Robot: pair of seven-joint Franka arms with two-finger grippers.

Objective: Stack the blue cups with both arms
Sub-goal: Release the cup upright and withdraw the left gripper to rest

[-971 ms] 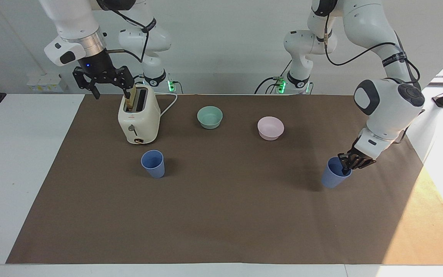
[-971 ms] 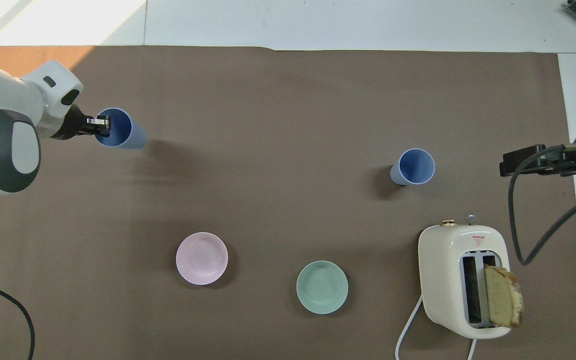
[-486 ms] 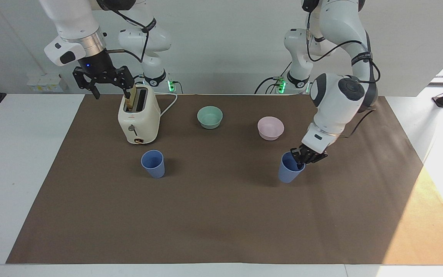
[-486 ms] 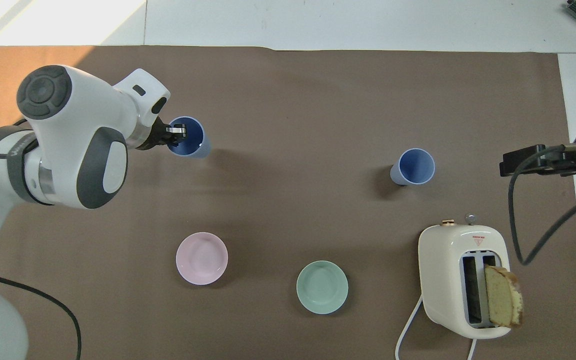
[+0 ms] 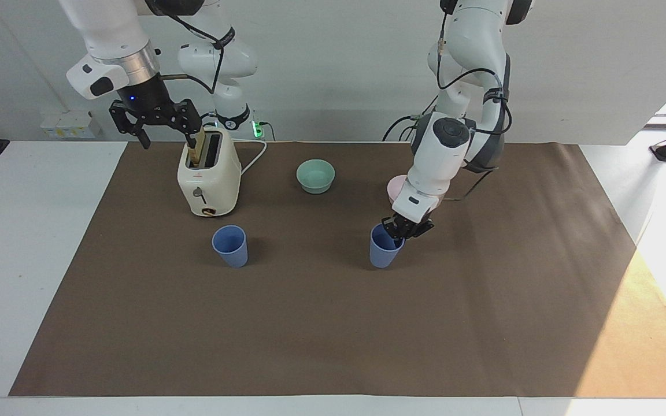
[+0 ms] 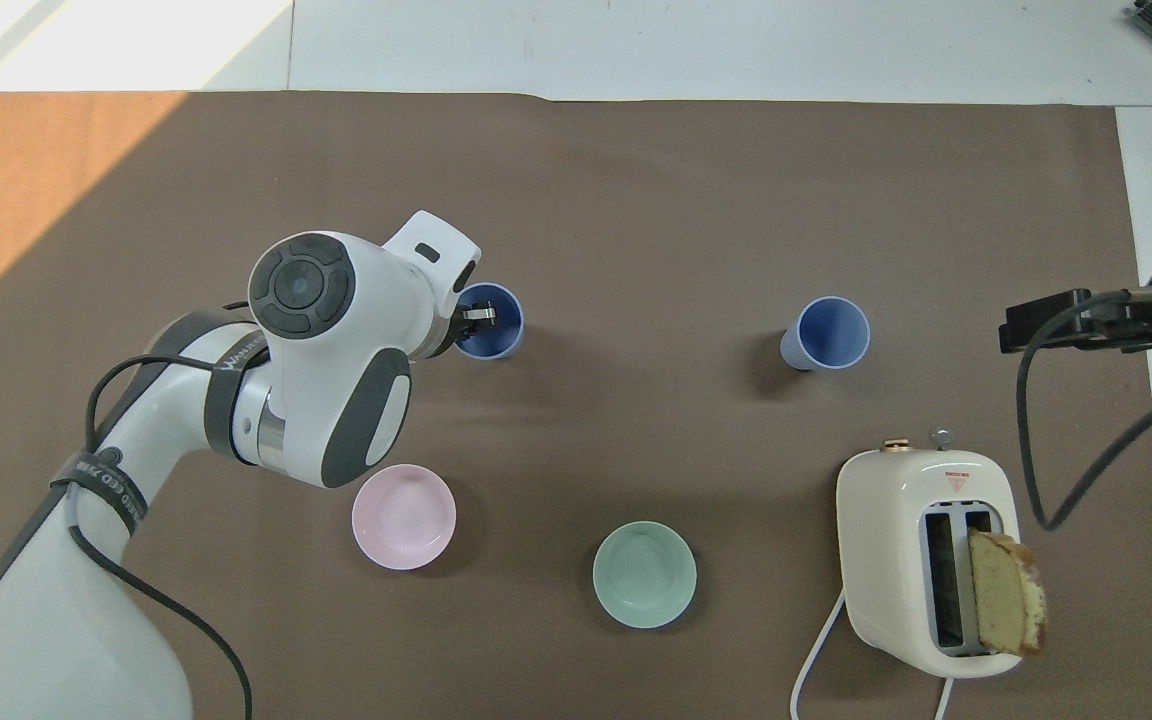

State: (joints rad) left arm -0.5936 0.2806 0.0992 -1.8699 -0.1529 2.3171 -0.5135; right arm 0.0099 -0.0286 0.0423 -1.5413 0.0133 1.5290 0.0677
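Progress check for you: stacking is not yet done, since the two blue cups stand well apart. Your left gripper [image 5: 398, 229] is clamped on the rim of the held blue cup [image 5: 384, 252], one finger inside the mouth and one outside, near the middle of the brown mat [image 5: 333, 323]. That cup hangs just below the claw; whether its base touches the mat or rides clear, you cannot tell from these views. Out from the claw toward the right arm's end of the table, the second blue cup [image 5: 230, 245] stands upright and empty, mouth up, with nothing gripping it. The pink bowl [image 6: 403, 516] sits close to the claw on the robots' side, partly hidden by the left arm in the facing view; the green bowl [image 5: 315, 175] lies further along toward the toaster [image 5: 208, 180]. Your right gripper [image 5: 163, 130] waits with jaws spread wide, raised beside the bread slice [image 6: 1006, 592] standing in the toaster, holding nothing. Remaining, as judged: set the held cup down on the mat here, release, then stack the two cups.
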